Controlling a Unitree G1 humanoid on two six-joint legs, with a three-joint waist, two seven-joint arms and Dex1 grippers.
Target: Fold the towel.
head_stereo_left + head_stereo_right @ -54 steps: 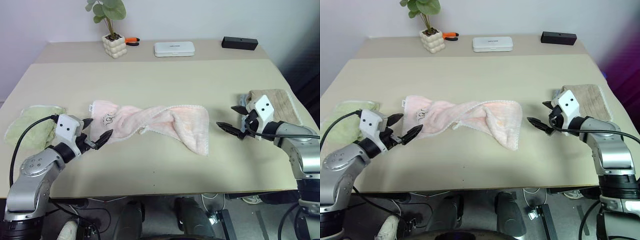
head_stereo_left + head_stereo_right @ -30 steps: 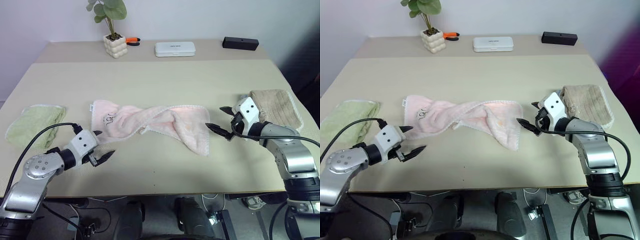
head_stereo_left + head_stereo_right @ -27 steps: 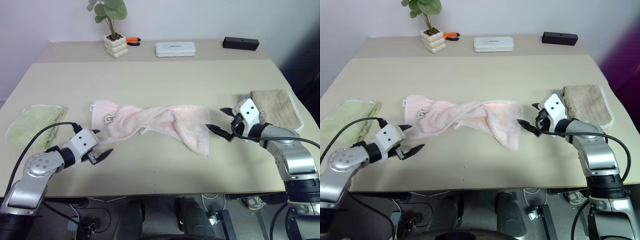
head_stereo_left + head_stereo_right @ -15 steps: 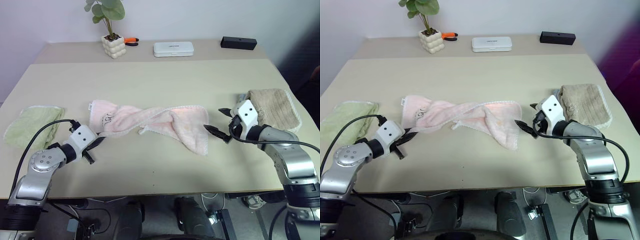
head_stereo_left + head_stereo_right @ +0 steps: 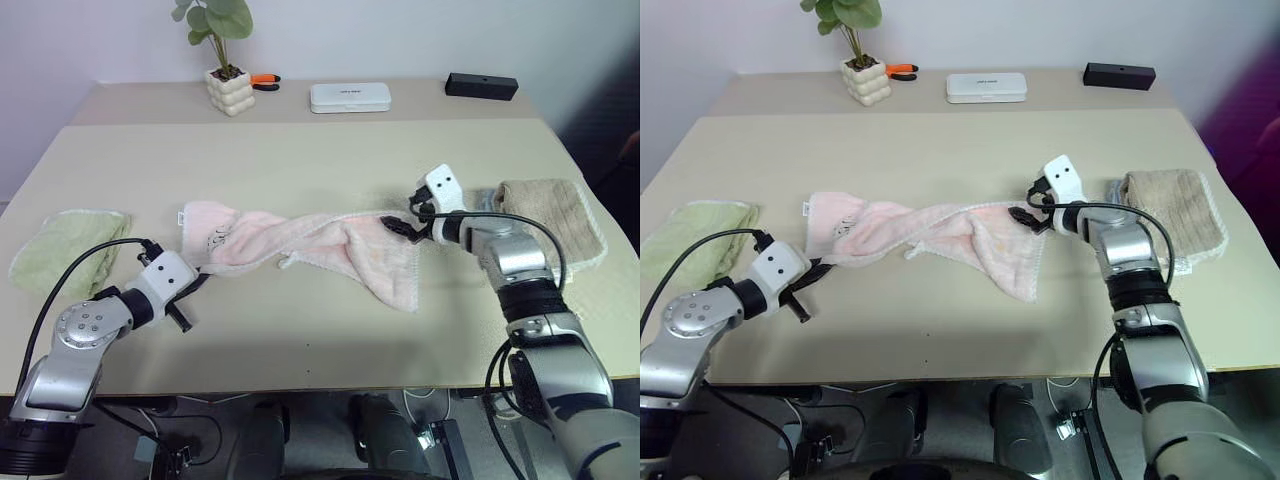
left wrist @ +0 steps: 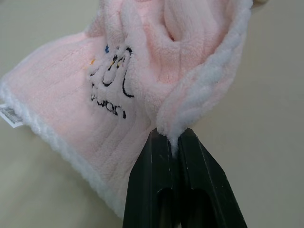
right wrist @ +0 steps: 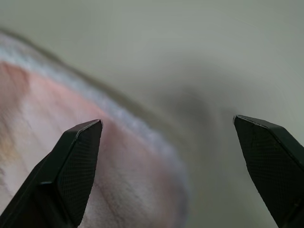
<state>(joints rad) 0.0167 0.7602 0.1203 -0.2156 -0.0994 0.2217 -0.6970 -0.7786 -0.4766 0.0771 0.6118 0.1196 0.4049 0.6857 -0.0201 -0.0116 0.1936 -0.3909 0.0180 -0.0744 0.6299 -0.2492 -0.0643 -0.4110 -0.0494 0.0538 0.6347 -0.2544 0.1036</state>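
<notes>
1. Since the earlier frame, right claw (image 5: 400,223) has advanced left onto the towel's upper-right corner, jaws wide, holding nothing.
2. Left claw (image 6: 173,142) is clamped on the near edge of the pale pink terry towel (image 5: 310,245), which lies twisted mid-frame on the table (image 5: 320,160).
3. Recommended: pinch the corner's hem fully before lifting.

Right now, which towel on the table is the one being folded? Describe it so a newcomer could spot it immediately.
On the tan table, three cloths lie in a row; the towel is the middle one, between the two grippers. It is pale pink and twisted, with a white tag and printed mark, unlike the green towel and the beige towel.
</notes>
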